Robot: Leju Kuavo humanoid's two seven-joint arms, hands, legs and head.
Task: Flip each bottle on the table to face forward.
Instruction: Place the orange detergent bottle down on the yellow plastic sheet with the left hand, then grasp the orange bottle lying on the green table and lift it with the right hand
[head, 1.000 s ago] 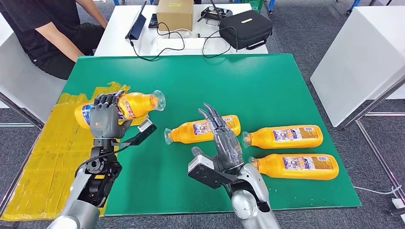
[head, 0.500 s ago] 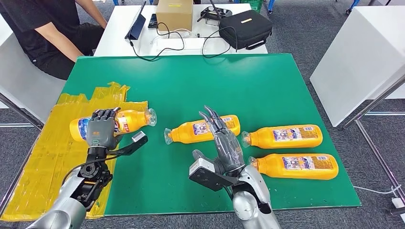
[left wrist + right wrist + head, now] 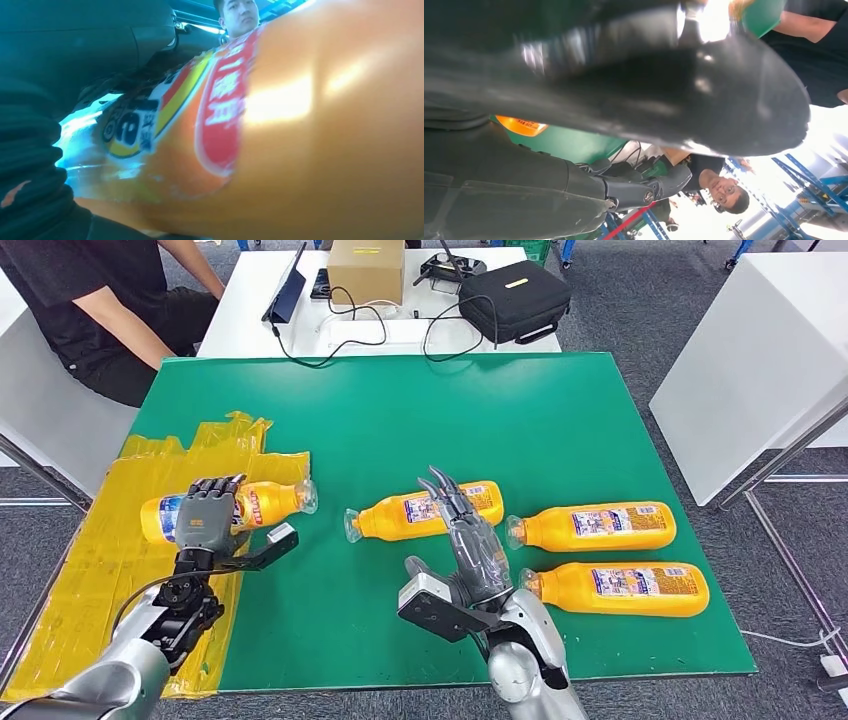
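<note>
My left hand (image 3: 207, 519) grips an orange bottle (image 3: 262, 502) lying on its side over the yellow tape (image 3: 90, 570) at the green table's (image 3: 400, 420) left edge, cap toward the right. Up close, that bottle (image 3: 280, 130) shows its red and blue label. Three more orange bottles lie on the table: one in the middle (image 3: 405, 515), one to its right (image 3: 595, 526), one nearer the front (image 3: 620, 588). My right hand (image 3: 470, 540) is open, fingers stretched out, with the fingertips over the middle bottle's label. A sliver of that bottle (image 3: 521, 126) shows beside the hand (image 3: 639, 187).
A person in black (image 3: 95, 300) sits at the back left. Behind the green table a white table (image 3: 250, 300) carries a cardboard box (image 3: 367, 268), a black bag (image 3: 515, 300) and cables. A white cabinet (image 3: 750, 350) stands at the right.
My left hand has lowered the gripped bottle toward me and leftward, down toward the yellow tape. The right hand has hardly moved.
</note>
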